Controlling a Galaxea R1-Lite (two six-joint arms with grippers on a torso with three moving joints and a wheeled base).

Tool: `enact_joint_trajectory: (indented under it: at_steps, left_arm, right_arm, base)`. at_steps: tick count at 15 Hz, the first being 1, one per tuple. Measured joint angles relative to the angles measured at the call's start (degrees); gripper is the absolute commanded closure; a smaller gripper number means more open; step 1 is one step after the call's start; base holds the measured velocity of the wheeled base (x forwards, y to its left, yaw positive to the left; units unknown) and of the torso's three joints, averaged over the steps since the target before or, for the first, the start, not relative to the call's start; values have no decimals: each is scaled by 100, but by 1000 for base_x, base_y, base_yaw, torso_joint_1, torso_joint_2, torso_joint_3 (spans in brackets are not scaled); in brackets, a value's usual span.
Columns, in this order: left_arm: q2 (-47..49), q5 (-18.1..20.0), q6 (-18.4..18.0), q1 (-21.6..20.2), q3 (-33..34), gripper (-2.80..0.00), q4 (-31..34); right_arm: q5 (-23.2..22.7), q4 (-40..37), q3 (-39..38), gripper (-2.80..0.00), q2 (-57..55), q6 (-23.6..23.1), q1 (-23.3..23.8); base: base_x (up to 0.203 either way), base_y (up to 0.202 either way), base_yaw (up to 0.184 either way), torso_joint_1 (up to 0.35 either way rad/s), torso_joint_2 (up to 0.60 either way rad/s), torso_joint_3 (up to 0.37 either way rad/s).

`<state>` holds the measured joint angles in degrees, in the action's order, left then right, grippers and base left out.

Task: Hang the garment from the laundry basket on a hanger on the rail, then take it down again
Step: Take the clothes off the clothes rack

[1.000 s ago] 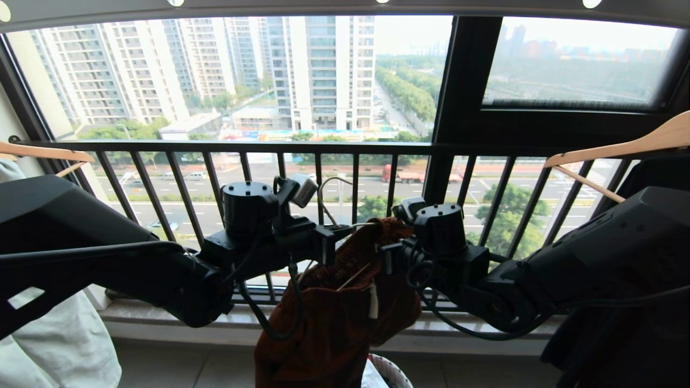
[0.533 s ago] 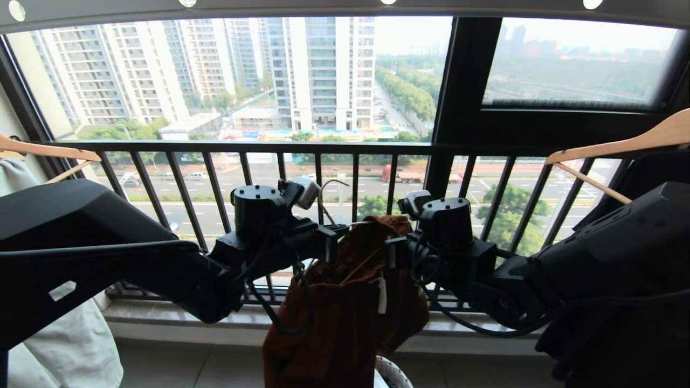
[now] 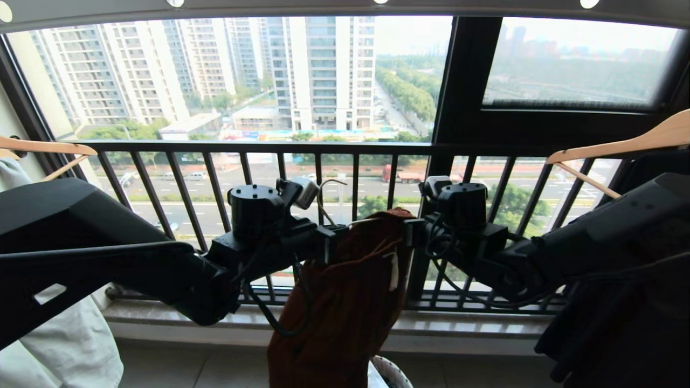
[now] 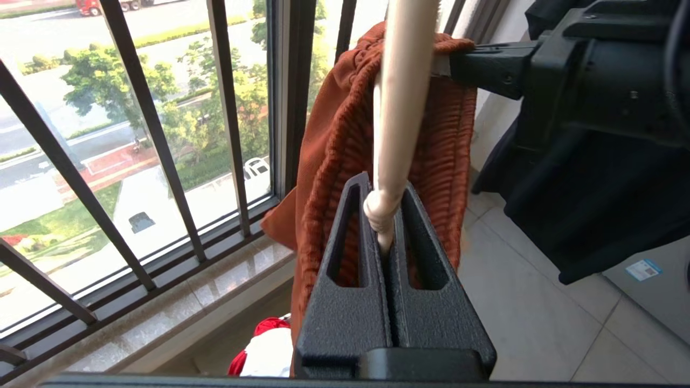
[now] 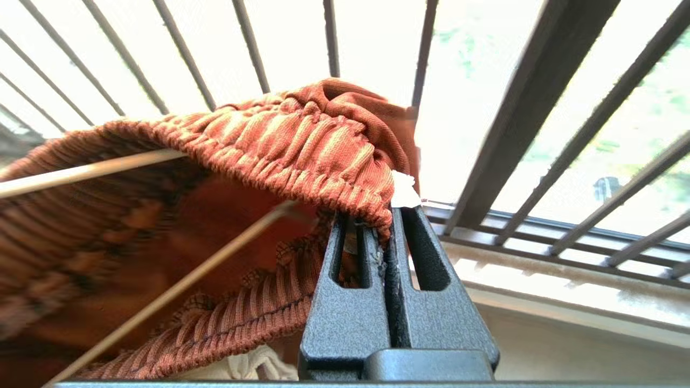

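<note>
- We look out from a balcony: tower blocks and a road fill the upper half of the head view, behind a black balustrade [image 3: 356, 148] of vertical bars that crosses the middle of the frame.
- We see the grey rail [image 3: 269, 8] along the very top edge, and light-wood hangers [image 3: 620, 145] at the far left and far right.
- The garment [image 3: 345, 302], rust-brown shorts, hangs in the lower centre between our two arms, its gathered waistband uppermost.
- Our left gripper [image 4: 389, 226], coming in from the left, is clenched on the cream-white hanger [image 4: 401, 97]; in the left wrist view its fingers meet around the hanger's end, with the ribbed cloth draped just behind.
- Our right gripper [image 5: 385, 226], coming in from the right, is clamped on the edge of the waistband; its fingers pinch the gathered fabric beside a small white tag [image 5: 404, 191].
- The laundry basket [image 3: 391, 372] peeks out at the bottom edge, right below the shorts.
</note>
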<state>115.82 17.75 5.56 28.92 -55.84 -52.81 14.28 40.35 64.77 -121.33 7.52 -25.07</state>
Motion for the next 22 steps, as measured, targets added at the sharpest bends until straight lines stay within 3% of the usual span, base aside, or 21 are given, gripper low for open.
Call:
enact_joint_trajectory:
  at_steps: [5,10,13,17,22]
  left_arm:
    - [-281,307,-208,33,256,0,56]
    - [-478,357,-552,63,480,0,57]
    - [-509,351,-577,63,486,0,7]
    - [-492,324,-561,60,450,0,9]
    - [-318,236,-275,64,237,0,-196]
  right_arm:
    - [314,9,503,0,-377,7,468]
    - [701,457,850,0,-727,-45,716]
    - [711,488,890,0,-869,-63,744]
    - [714,501,660,0,-992,-118,393]
    - [708,494,-20,0,-827,-113,-600]
  base:
    - [0,0,0,0,0,0]
    - [0,0,0,0,0,0]
    - [0,0,0,0,0,0]
    - [0,0,0,0,0,0]
    - [0,0,0,0,0,0]
